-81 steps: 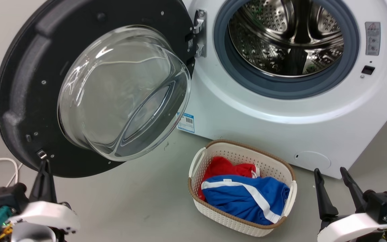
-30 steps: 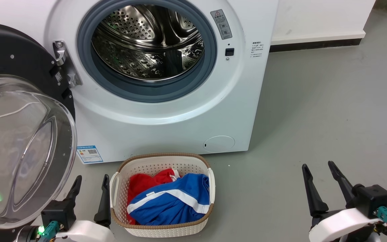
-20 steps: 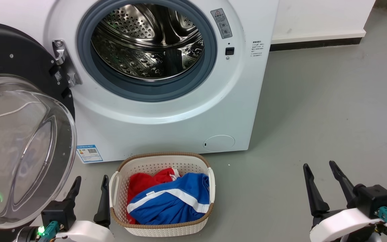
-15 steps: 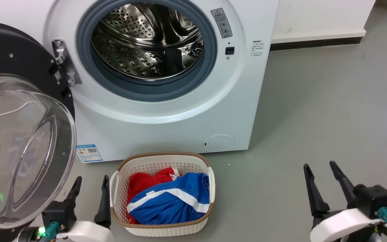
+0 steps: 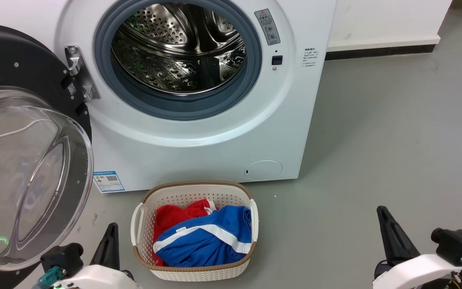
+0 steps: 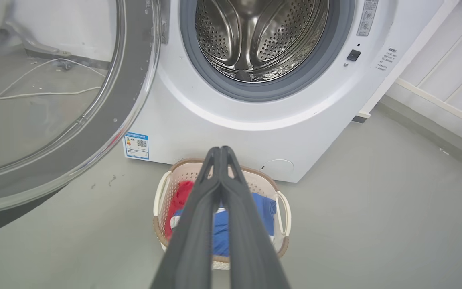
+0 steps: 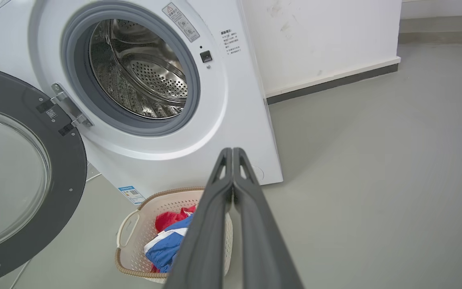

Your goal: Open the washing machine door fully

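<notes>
The washing machine door (image 5: 18,56), a glossy black disc with a bulging clear glass bowl (image 5: 22,176), stands swung wide open to the left of the white machine (image 5: 199,148), held by its metal hinge (image 5: 79,76). The steel drum (image 5: 179,44) is exposed inside the grey rubber ring. My left gripper (image 5: 113,229) is shut and empty, low on the floor side between the door and the basket, touching neither. My right gripper (image 5: 381,210) is shut and empty at the lower right, far from the machine. The door (image 6: 132,88) and shut left gripper (image 6: 219,151) show in the left wrist view, the door (image 7: 68,160) and shut right gripper (image 7: 232,151) in the right wrist view.
A cream plastic basket (image 5: 142,212) holding red and blue clothes (image 5: 203,237) sits on the grey floor in front of the machine. White cables (image 6: 34,92) lie on the floor behind the door. A white wall with a dark skirting (image 5: 379,52) runs to the right.
Both grippers have gone from open to shut and sit lower in the head view. Early on the head view turned right, bringing the drum to centre. The door has stayed wide open.
</notes>
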Tool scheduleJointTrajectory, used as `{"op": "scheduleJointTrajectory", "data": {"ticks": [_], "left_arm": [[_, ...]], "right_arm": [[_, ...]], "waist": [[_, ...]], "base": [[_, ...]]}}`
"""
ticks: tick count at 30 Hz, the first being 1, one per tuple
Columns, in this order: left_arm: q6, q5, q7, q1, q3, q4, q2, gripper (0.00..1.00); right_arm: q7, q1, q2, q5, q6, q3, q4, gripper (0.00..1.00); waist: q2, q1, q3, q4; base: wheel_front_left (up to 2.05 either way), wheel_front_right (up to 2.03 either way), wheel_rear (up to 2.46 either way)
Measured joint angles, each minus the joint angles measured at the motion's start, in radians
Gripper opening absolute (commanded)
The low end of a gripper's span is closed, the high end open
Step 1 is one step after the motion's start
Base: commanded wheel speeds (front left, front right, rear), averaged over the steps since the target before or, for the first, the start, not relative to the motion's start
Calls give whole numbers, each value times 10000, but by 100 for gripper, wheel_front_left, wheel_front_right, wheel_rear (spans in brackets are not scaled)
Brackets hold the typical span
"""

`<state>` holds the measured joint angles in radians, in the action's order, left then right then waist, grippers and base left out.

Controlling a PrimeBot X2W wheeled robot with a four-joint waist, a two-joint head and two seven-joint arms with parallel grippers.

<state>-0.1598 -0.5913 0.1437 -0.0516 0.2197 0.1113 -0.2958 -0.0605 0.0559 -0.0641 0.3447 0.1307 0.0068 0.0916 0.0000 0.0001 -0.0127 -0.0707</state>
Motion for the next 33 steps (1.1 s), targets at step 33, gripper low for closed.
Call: {"op": "scheduleJointTrajectory", "data": {"ticks": [33], "left_arm": [[1164, -4209, -951, 616, -1248, 579, 913, 0]], "right_arm": [[593, -620, -23, 5225, 0, -343, 617, 0]], "waist": [[1, 0, 44, 203]], "base": [[0, 0, 0]]}}
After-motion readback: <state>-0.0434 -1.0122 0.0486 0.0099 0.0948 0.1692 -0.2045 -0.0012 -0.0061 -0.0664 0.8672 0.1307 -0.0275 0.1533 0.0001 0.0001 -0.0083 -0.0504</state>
